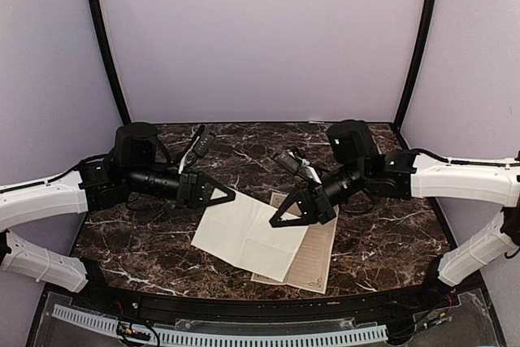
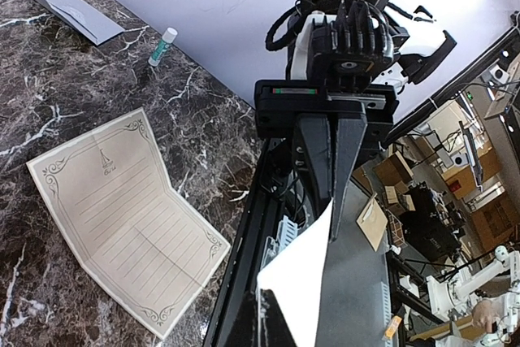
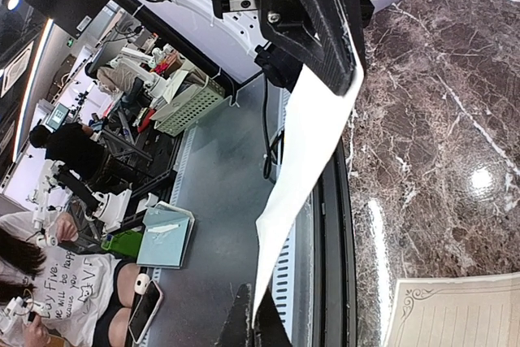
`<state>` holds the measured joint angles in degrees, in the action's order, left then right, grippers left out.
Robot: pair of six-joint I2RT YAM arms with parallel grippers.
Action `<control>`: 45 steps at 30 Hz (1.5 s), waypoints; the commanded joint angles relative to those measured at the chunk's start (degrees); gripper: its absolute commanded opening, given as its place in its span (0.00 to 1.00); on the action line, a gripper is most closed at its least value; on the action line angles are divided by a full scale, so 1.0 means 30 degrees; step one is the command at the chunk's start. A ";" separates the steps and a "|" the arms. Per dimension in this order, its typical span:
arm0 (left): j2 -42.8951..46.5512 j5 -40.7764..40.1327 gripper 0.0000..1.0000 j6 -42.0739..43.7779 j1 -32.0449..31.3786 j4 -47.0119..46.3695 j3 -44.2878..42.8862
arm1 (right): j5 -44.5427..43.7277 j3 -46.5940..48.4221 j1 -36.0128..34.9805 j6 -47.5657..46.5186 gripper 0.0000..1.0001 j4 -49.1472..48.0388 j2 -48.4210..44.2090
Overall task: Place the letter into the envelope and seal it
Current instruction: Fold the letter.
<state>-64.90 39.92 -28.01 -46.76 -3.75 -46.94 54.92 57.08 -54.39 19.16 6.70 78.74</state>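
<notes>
- The left gripper (image 1: 231, 197) reaches in from the left. The right wrist view shows its jaws clamped on one edge of the held sheet (image 1: 248, 233).
- The right gripper (image 1: 274, 222) reaches in from the right. The left wrist view shows its jaws pressed together on the opposite edge of that sheet.
- The held sheet spans the gap between the two grippers with its plain off-white back up, and no writing shows on it. Both wrist views see it nearly edge-on, raised off the table (image 1: 390, 233).
- The lower sheet (image 1: 313, 262) lies flat on the dark marble table, partly under the held sheet and near the front edge. Its printed face is up, with ruled lines, an ornate dark border with corner scrolls, and a small emblem near one short end. No words on it can be read. A fold crease crosses its middle.
- The envelope (image 2: 77, 12) lies on the table by the back wall, well apart from both sheets. No writing shows on it.
- A glue stick (image 2: 162, 46), green with a white cap, lies near the envelope. Its label is too small to read.
- Off the table, a seated person's white shirt (image 3: 61, 298) carries dark lettering. "Five" can be made out, and the rest is unclear.
</notes>
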 commanded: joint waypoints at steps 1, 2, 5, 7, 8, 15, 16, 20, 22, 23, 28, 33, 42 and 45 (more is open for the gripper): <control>0.0353 0.0057 0.00 0.0401 0.0119 0.0322 -0.0665 | -0.0285 -0.0439 -0.0180 0.0177 0.00 -0.0590 -0.0799; 0.0315 0.0075 0.00 0.0379 0.0119 0.0288 -0.0671 | -0.0302 -0.0491 -0.0180 0.0228 0.00 -0.0680 -0.0840; 0.0215 -0.0109 0.10 0.0367 0.0119 0.0412 -0.0758 | -0.0466 -0.0493 -0.0180 0.0378 0.00 -0.0864 -0.0865; 0.0383 -0.0960 0.37 0.0558 0.0119 0.0936 -0.1060 | -0.0707 -0.0440 -0.0173 0.0396 0.00 -0.0899 -0.0941; 0.0506 -0.1988 0.46 0.0799 0.0119 0.1356 -0.1174 | -0.0853 -0.0440 -0.0179 0.0424 0.00 -0.0898 -0.1008; 0.2367 -0.8699 0.80 0.2593 0.0119 0.5940 -0.3182 | -0.2038 -0.0314 -0.0178 0.0564 0.00 -0.0889 -0.1224; 0.2362 -0.8923 0.80 0.2875 0.0119 0.6290 -0.3436 | -0.2323 -0.0296 -0.0180 0.0624 0.00 -0.0948 -0.1245; 0.1689 -0.7537 0.70 0.2827 0.0033 0.7022 -0.4155 | -0.3521 -0.0314 -0.0180 0.1061 0.00 -0.1382 -0.1205; 0.1091 -0.6668 0.65 0.2590 -0.0361 0.6530 -0.3968 | -0.3865 -0.0339 -0.0166 0.1208 0.00 -0.1659 -0.1150; 0.0715 -0.6542 0.63 0.2552 -0.0843 0.6261 -0.3928 | -0.3998 -0.0361 -0.0178 0.1250 0.00 -0.1736 -0.1126; -0.1217 -0.6484 0.51 0.2478 -0.2552 0.5139 -0.4432 | -0.4346 -0.0314 -0.0180 0.1374 0.00 -0.1866 -0.1032; -0.2269 -0.5076 0.44 0.1804 -0.2949 0.3352 -0.4341 | -0.4388 -0.0147 -0.0204 0.1214 0.00 -0.1613 -0.0863; -0.2927 -0.3639 0.35 0.1309 -0.2957 0.1685 -0.4184 | -0.4122 -0.0074 -0.0202 0.0999 0.00 -0.1442 -0.0696; -0.3159 -0.3368 0.33 0.1141 -0.2957 0.1363 -0.4164 | -0.4039 -0.0017 -0.0209 0.0925 0.00 -0.1420 -0.0649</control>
<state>-73.65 27.24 -23.62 -55.53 3.84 -58.78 42.35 55.90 -54.39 22.72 3.88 76.27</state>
